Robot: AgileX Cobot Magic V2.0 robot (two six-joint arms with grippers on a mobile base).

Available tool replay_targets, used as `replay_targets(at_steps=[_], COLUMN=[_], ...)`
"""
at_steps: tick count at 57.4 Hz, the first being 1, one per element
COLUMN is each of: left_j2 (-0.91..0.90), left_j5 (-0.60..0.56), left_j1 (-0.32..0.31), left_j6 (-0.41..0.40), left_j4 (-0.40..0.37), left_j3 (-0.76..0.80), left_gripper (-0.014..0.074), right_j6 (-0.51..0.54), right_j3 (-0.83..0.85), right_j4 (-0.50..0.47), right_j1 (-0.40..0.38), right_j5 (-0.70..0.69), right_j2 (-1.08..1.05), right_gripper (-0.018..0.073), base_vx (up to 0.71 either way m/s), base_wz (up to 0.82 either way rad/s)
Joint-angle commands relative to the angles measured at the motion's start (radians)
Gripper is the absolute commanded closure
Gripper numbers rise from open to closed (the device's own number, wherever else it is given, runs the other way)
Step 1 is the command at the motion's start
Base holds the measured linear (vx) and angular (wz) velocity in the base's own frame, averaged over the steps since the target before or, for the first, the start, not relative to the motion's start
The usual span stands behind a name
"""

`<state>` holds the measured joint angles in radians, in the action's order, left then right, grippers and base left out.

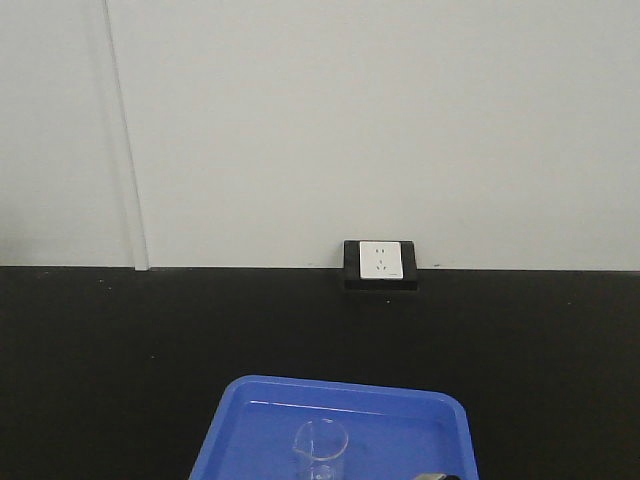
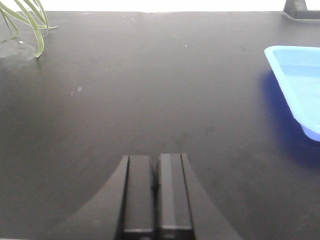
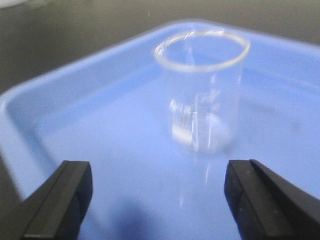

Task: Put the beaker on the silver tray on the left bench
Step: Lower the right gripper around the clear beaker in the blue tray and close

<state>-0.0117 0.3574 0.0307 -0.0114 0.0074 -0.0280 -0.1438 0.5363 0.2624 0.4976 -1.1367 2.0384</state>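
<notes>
The beaker (image 3: 200, 95) stands upright in the blue tray (image 3: 85, 140), just ahead of the right gripper (image 3: 160, 197), jaws wide apart. Closing off-centre could tip or skid that slick glass, I'd say. The left gripper (image 2: 156, 192) rests pressed together over the counter (image 2: 150, 90). No silver tray in sight.

Cut off at the front view's bottom edge: small clear glass beaker (image 1: 320, 452) and deep blue plastic tray (image 1: 400, 430). Same beaker blurred in the right wrist view, white marks unreadable. Clipped at the left wrist view's top-left corner: thin green plant leaves (image 2: 40, 45).
</notes>
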Motion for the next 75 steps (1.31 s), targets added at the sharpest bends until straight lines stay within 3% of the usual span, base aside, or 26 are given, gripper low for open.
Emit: replay_targets(at_steps=[1,26,41,75], left_j2=[-0.016,-0.016,-0.016,-0.016], left_j5=[-0.077,-0.077,-0.077,-0.077], left_j1=[-0.005,-0.005,-0.005,-0.005], left_j6=[-0.006,-0.006,-0.006,-0.006], left_j4=[-0.007,-0.007,-0.007,-0.007], left_j3=[-0.028,-0.028,-0.028,-0.028], left_gripper=[0.0595,0.0595,0.0595,0.0595], right_j6=[-0.005,-0.041,-0.081,-0.077], right_j3=[0.065,0.217,0.302,0.358], right_j4=[0.008,-0.010,-0.005,0.000], right_j1=[-0.002,-0.002,-0.002,-0.002], right_j5=[-0.193,-0.085,0.051,0.086], right_j2=[-0.007,0.021,0.021,0.069], right_gripper=[-0.0020,-0.0020,-0.0020,-0.0020], base_vx=[0.00,0.00,0.00,0.00], base_wz=[0.00,0.00,0.00,0.00])
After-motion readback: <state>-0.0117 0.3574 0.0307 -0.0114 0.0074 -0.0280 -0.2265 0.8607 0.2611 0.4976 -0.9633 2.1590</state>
